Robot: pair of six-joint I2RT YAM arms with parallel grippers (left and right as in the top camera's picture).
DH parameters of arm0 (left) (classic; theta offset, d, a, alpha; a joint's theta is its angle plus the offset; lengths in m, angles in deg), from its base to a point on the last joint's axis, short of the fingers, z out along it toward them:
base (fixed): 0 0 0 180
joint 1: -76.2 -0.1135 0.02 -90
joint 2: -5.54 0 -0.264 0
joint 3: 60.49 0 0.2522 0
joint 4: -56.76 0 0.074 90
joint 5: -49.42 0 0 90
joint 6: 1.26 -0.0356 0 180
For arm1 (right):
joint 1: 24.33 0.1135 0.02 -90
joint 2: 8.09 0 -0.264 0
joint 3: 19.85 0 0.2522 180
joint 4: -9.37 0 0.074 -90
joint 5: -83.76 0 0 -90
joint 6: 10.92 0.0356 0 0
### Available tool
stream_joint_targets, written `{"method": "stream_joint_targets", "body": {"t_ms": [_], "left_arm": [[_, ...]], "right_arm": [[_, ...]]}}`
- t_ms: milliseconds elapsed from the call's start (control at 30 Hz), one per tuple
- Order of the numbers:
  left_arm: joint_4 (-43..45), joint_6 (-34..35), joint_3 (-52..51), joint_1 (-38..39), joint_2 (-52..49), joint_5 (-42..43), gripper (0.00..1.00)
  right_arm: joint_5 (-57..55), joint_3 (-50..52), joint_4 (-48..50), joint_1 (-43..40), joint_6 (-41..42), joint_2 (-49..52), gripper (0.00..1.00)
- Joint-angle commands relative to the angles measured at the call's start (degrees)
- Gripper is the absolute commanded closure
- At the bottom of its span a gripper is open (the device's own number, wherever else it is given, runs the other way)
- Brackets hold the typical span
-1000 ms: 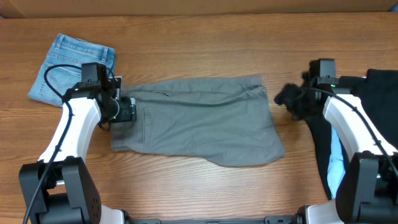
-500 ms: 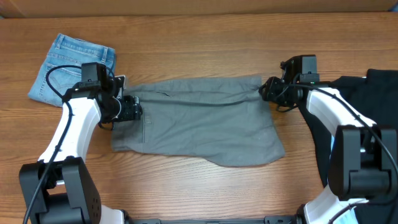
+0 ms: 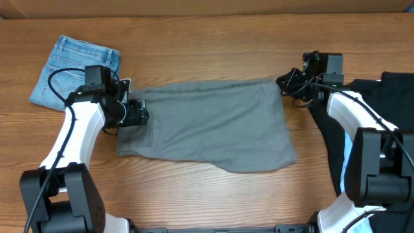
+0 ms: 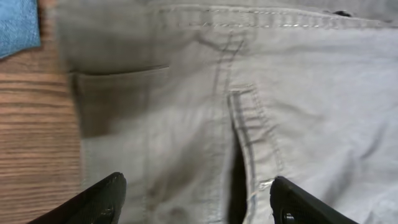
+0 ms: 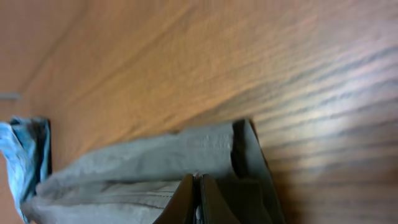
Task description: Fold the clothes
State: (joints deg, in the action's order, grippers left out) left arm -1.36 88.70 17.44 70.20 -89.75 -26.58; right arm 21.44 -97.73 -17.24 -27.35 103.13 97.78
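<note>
1 folded pair of denim shorts (image 3: 76, 68) sits far left on the desk (image 3: 207, 39). The left gripper (image 4: 202, 199) is spread wide over the left end of the grey shorts (image 3: 213, 126), which lie flat mid-desk. The right gripper (image 5: 196, 193) is pinched closed, apparently on their far right waistband corner. Far right: black garments (image 3: 396, 97). Cotton looks light and limp, so grab corners or waistband at 2 points and keep it taut.

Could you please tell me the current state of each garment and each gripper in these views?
grey shorts: spread flat on the table, not yet folded.
denim shorts: folded, lying at the far left, untouched.
black garments: heaped at the right edge, unfolded.
left gripper: open, fingers apart over the pocket end of the grey shorts.
right gripper: shut, pinching a far corner of the grey shorts.
</note>
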Motion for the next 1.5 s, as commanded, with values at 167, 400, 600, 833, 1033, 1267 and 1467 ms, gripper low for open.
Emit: {"method": "stream_joint_targets", "body": {"t_ms": [167,400,600,833,1033,1267,1467], "left_arm": [[0.3,-0.6,0.8,0.0,-0.4,0.9,0.22],[0.5,-2.7,0.8,1.0,-0.4,3.6,0.42],[2.3,-7.5,0.8,4.3,-0.4,8.9,0.74],[8.6,-7.7,0.8,13.9,-1.2,7.8,0.96],[14.5,-6.7,0.8,18.2,-7.9,4.8,0.96],[28.1,2.0,0.9,17.1,-17.1,4.9,0.92],[36.9,9.8,0.9,15.0,-19.6,4.9,0.86]], "right_arm": [[-10.3,-0.8,1.9,1.0,1.9,-0.3,0.26],[-3.1,-1.2,-5.2,-1.6,1.1,-2.7,0.44],[7.4,-1.2,-15.1,-1.2,-2.0,-6.9,0.69],[5.1,0.3,-18.8,3.4,-1.4,-6.8,0.91],[-3.7,0.5,-15.4,8.2,5.0,-2.3,0.95],[-3.7,0.5,1.2,10.1,16.5,7.1,0.95],[-9.4,0.5,6.2,9.6,19.7,11.4,0.95]]}}
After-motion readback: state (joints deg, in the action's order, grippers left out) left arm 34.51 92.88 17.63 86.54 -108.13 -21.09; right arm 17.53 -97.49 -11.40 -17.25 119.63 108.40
